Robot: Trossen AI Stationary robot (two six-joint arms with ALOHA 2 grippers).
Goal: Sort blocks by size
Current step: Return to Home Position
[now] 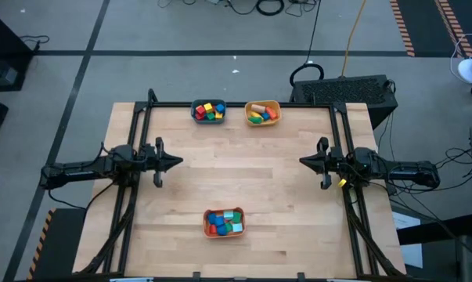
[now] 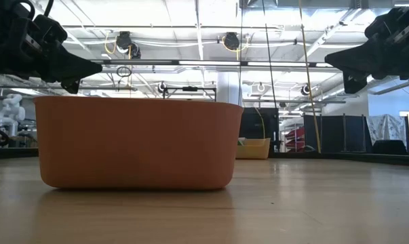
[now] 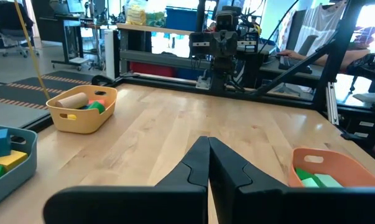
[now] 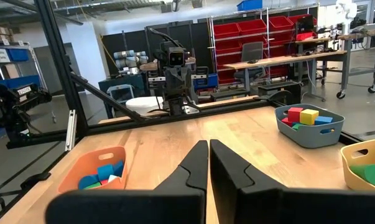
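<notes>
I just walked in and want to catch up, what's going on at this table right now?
Nothing is being handled. The blocks all lie in three bins: an orange bin toward one edge of the table, a grey-blue bin and a yellow bin side by side at the opposite edge. The left gripper and right gripper hang shut and empty at either side, facing each other. Sorting looks finished.

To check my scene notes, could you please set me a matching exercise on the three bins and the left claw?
1. orange bin
2. yellow bin
3. grey-blue bin
4. left claw

A. beside the yellow bin, on the left arm's side
B. shut, holding nothing
C. alone, apart from the other bins
D. beside the grey-blue bin, on the right arm's side

Pairs: 1-C, 2-D, 3-A, 4-B
</notes>
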